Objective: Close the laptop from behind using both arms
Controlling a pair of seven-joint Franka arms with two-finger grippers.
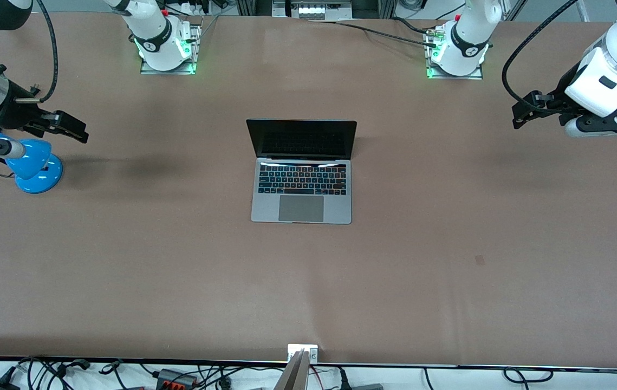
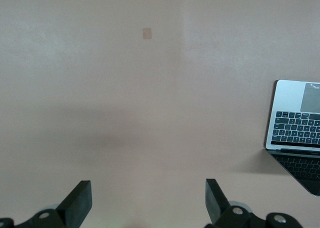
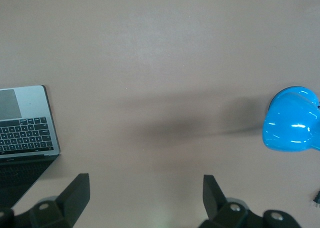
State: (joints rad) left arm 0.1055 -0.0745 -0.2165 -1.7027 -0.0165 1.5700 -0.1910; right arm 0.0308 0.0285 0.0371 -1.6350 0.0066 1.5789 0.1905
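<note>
Slim grey metal laptop [image 1: 301,184], lid upright

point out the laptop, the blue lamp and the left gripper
laptop [image 1: 301,208], front view, on the trackpad.
blue lamp [image 1: 37,173], front view, on its round base.
left gripper [image 2: 148,200], left wrist view, midway between its open fingertips, over bare table.
</note>
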